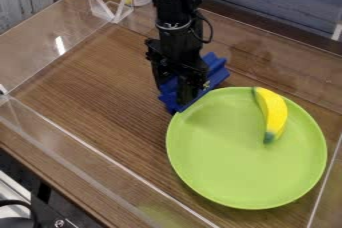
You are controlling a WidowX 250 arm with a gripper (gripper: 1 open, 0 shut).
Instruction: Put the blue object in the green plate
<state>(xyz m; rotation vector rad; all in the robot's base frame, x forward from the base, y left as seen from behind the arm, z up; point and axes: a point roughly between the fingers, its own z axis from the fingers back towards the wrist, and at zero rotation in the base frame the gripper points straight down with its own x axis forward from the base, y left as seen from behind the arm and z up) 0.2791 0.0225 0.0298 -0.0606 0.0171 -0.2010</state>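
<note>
The blue object [205,75] lies on the wooden table just beyond the green plate's far-left rim, partly hidden by the arm. My black gripper [177,84] points straight down onto it, its fingers shut on the blue object at table level. The green plate [221,162] is a large round lime-green dish at the front right, its rim close against the blue object. A yellow banana [271,112] lies in the plate near its far edge.
Clear plastic walls [54,42] ring the wooden table [94,102] on the left, back and front. Bare wood stretches to the left of the arm.
</note>
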